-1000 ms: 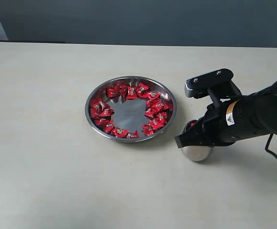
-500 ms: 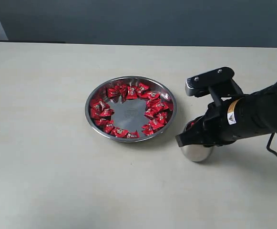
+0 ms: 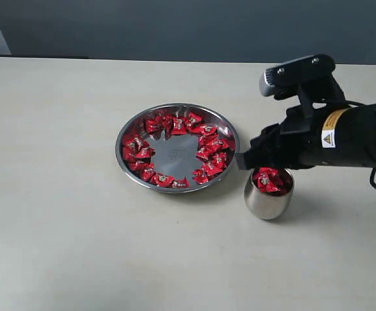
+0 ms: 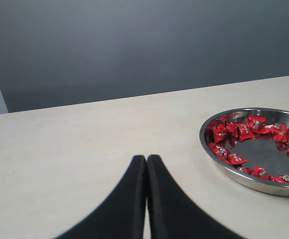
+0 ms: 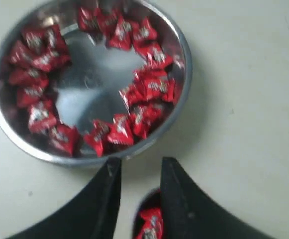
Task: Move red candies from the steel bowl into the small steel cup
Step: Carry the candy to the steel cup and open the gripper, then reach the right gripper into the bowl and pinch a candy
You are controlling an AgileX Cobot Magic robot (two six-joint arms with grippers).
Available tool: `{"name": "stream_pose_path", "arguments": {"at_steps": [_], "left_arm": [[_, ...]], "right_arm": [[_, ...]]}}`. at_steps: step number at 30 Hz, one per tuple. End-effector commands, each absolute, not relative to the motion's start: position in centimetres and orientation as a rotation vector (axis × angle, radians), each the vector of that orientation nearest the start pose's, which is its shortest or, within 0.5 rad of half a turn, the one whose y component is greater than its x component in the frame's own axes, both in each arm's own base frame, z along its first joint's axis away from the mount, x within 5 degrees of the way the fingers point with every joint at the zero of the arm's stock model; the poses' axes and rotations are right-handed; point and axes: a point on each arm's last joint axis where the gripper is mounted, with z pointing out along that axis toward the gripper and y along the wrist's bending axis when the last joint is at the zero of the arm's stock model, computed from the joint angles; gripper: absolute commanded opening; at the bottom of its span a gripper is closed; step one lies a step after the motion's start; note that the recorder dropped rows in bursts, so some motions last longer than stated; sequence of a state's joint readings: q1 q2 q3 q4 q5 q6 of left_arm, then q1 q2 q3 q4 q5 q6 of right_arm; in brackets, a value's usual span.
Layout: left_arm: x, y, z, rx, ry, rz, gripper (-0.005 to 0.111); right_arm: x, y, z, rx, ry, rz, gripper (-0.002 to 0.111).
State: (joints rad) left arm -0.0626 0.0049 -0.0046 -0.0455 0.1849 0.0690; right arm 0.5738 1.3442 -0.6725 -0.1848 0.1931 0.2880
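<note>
Right hand (image 3: pixel 244 160), part open, empty, hovers over cup (image 3: pixel 268 202) of candies (image 3: pixel 266 181), at the edge nearest bowl (image 3: pixel 119 150); open counter (image 3: pixel 58 220) all round both.

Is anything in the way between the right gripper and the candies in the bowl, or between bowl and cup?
Nothing visible does. The right gripper hangs open over the small steel cup, beside the steel bowl of red candies; only table lies between them.

Polished steel bowl (image 3: pixel 173 155), glossy, perhaps foil, candies (image 3: pixel 210 144)
</note>
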Motion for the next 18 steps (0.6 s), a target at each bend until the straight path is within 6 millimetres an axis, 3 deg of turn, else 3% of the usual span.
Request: {"name": "stream_pose_path", "arguments": {"at_steps": [1, 9, 15, 18], "left_arm": [[5.6, -0.4, 19.7, 0.076, 1.662, -0.037, 0.002], [5.6, -0.4, 19.7, 0.076, 1.662, -0.037, 0.002], [5.6, -0.4, 19.7, 0.076, 1.662, -0.037, 0.002], [5.6, -0.4, 19.7, 0.076, 1.662, -0.037, 0.002]], "right_arm": [[23.1, 14.8, 23.7, -0.486, 2.157, 0.384, 0.028], [28.0, 18.4, 24.4, -0.521, 2.129, 0.378, 0.028], [31.6, 22.5, 22.7, -0.662, 2.195, 0.289, 0.029], [33.5, 23.7, 21.4, -0.67, 2.264, 0.25, 0.04]]}}
